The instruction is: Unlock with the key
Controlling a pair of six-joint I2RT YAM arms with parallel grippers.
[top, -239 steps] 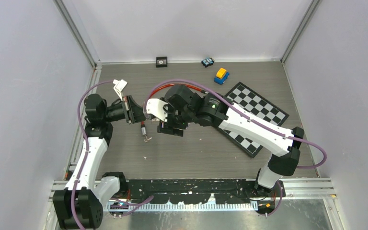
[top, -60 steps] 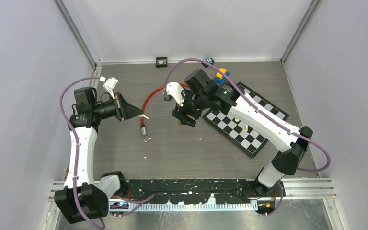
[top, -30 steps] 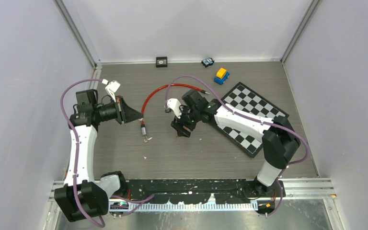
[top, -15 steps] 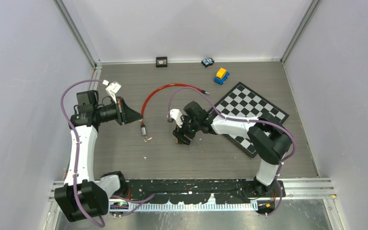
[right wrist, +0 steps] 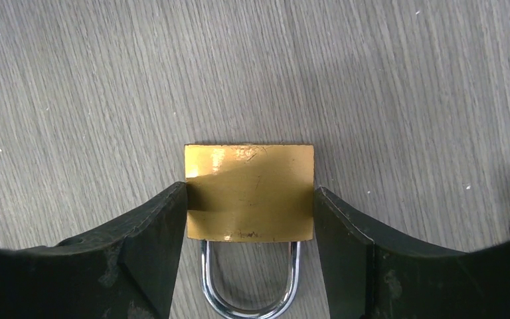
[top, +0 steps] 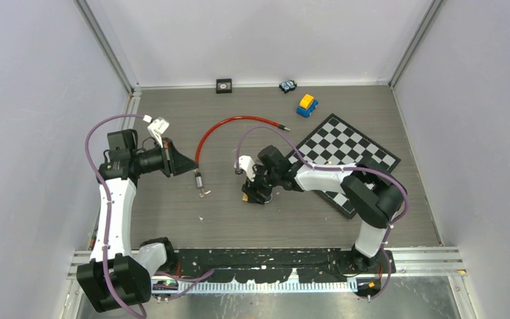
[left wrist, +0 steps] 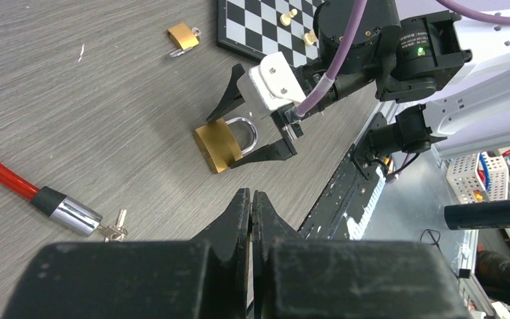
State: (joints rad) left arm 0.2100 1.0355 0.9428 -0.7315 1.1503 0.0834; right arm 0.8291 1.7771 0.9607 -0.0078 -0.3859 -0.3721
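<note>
Right wrist: pinning padlock (right wrist: 249, 193) to table (right wrist: 73, 80) with right hand (right wrist: 249, 199), likely steadying it for unlocking, left hand (left wrist: 251, 199) clenched shut.

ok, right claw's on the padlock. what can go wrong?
Right claw pinches the brass padlock with steel shackle by its narrow sides, flat on the table: could twist or slip on lifting.
Left claw is shut with a small key at its fingertips; small silver keys lie at the red cable's metal end.
</note>
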